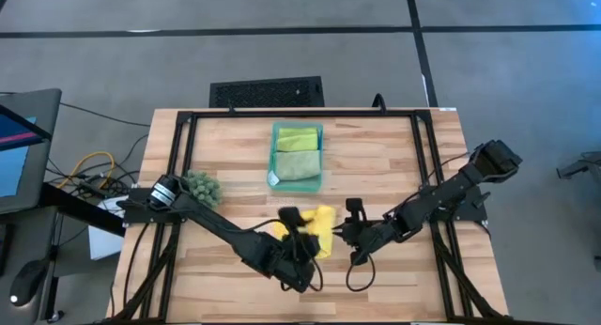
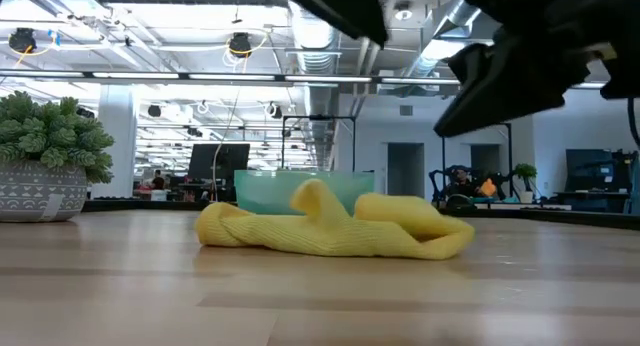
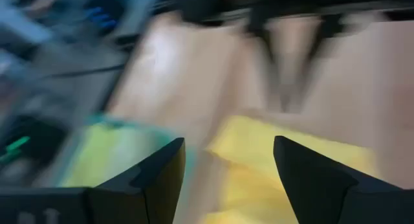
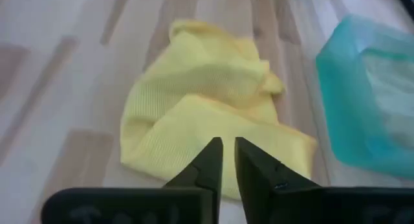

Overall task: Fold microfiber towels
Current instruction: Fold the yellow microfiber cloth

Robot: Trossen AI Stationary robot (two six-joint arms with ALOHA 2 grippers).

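Centrally, rumpled yellow towel (image 4: 207,114), teal tray (image 1: 297,156) beyond — apart.

Bare tabletop (image 1: 394,156) L/R of tray (image 1: 275,159); plant (image 1: 201,186) nr L edge.

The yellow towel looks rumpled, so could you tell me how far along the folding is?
Done: two greenish towels lie in the teal tray. In hand: the yellow towel lies crumpled on the table, gripped by neither pincer; the left pincer is open over it, and the right pincer is nearly closed beside it. Left: folding it. No blue towel shows.
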